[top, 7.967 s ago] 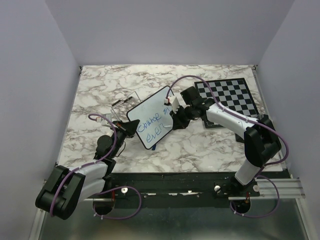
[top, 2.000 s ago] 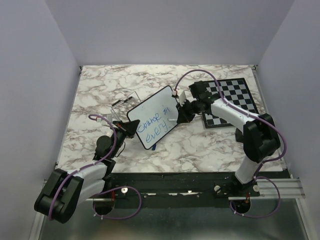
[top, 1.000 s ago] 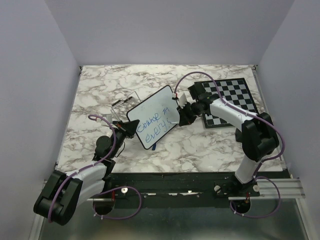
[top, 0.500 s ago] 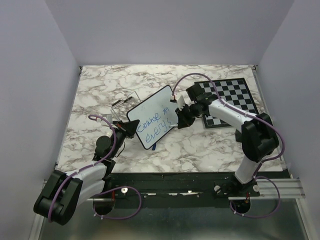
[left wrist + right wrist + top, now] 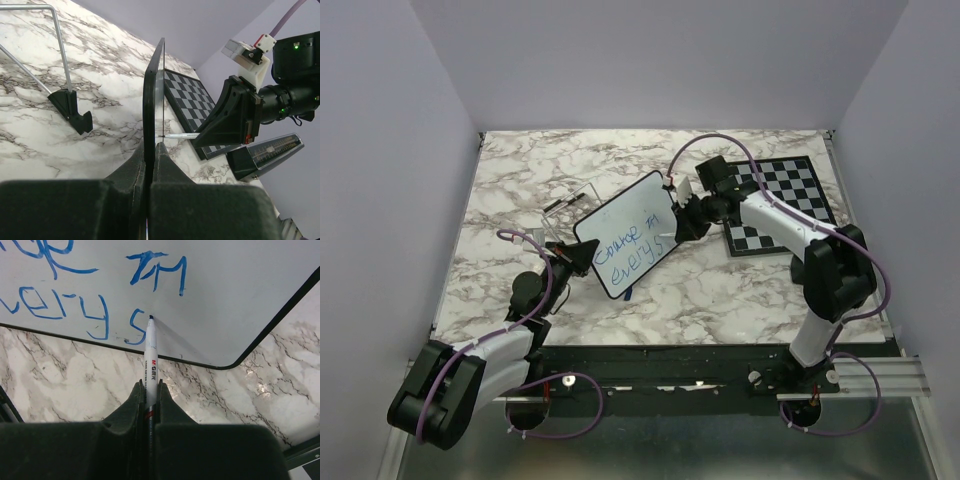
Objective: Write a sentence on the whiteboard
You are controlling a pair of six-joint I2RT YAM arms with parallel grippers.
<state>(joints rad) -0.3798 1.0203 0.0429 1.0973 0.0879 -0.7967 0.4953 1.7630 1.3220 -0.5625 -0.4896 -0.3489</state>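
The whiteboard [image 5: 628, 234] stands tilted on its edge over the marble table, its black frame pinched by my left gripper [image 5: 570, 262], which is shut on its left edge. Seen edge-on in the left wrist view, the whiteboard [image 5: 153, 95] rises from between the fingers of the left gripper [image 5: 150, 146]. My right gripper [image 5: 149, 385] is shut on a white marker [image 5: 150, 356], whose tip touches the whiteboard [image 5: 240, 300] beside a fresh "s". The sentence [image 5: 100, 295] is in blue lettering in two lines. From above, the right gripper [image 5: 686, 222] sits at the board's right edge.
A black-and-white chessboard [image 5: 777, 200] lies at the right behind the right arm. A wire stand with black feet [image 5: 70, 107] rests on the marble left of the board. A dark object [image 5: 627, 294] lies on the table below the board.
The second line has grown over the frames, from "ever" to "every" plus an "s". The right gripper with the marker has shifted slightly up and right along the board. The left arm holds still.
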